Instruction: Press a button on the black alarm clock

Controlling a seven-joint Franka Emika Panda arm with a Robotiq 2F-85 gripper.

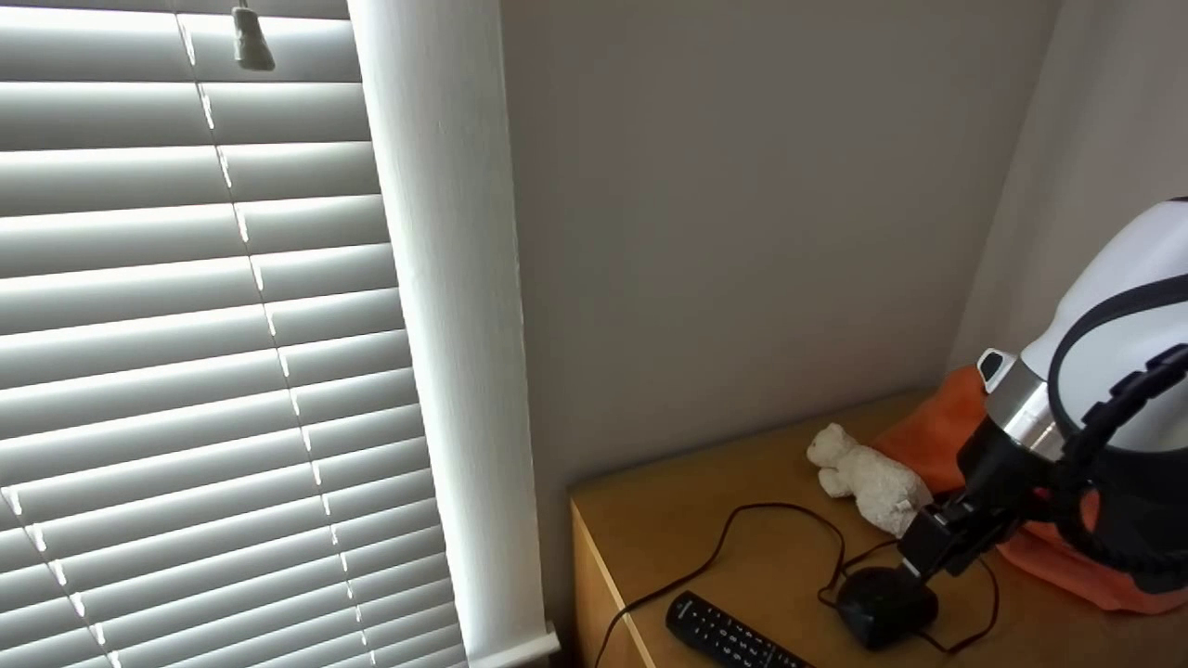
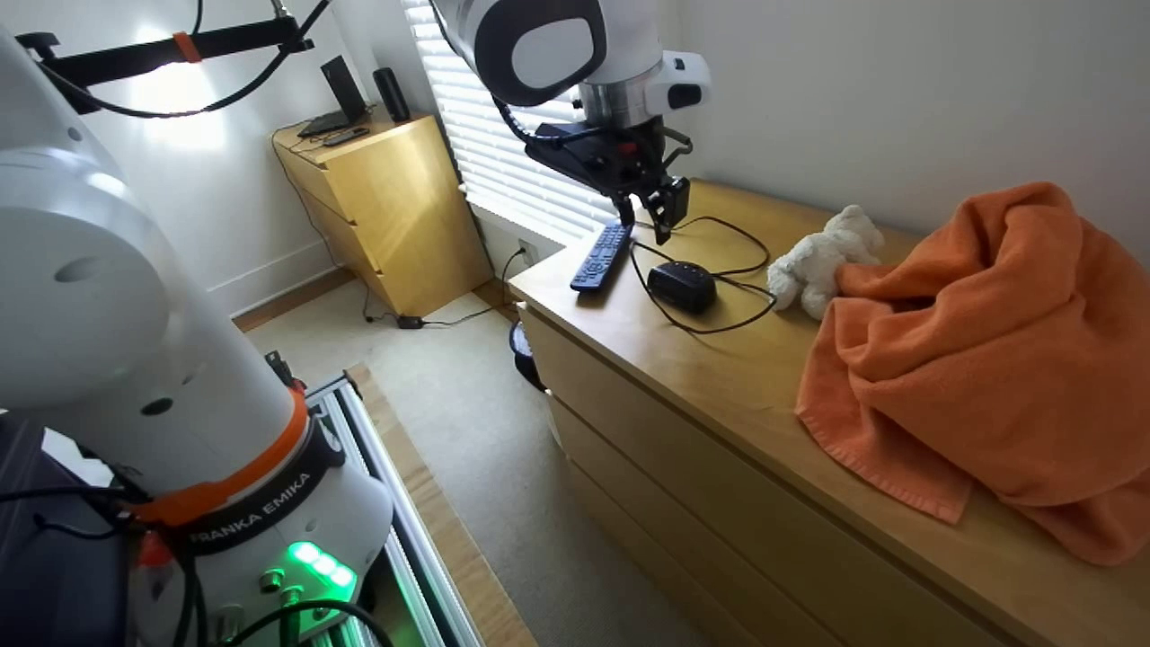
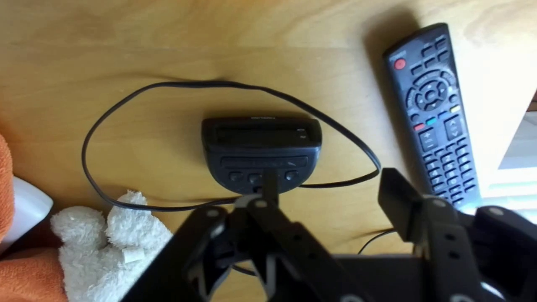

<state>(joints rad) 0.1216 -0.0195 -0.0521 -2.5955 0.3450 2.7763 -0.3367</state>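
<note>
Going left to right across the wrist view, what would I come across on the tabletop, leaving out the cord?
Orange towel → white stuffed toy → black alarm clock → remote control.

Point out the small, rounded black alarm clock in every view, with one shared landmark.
In an exterior view: the black alarm clock, bottom right.
In an exterior view: the clock, just right of centre.
In the wrist view: the clock, at centre.
Landmark: long black remote control, left of it in both exterior views, right in the wrist view.
</note>
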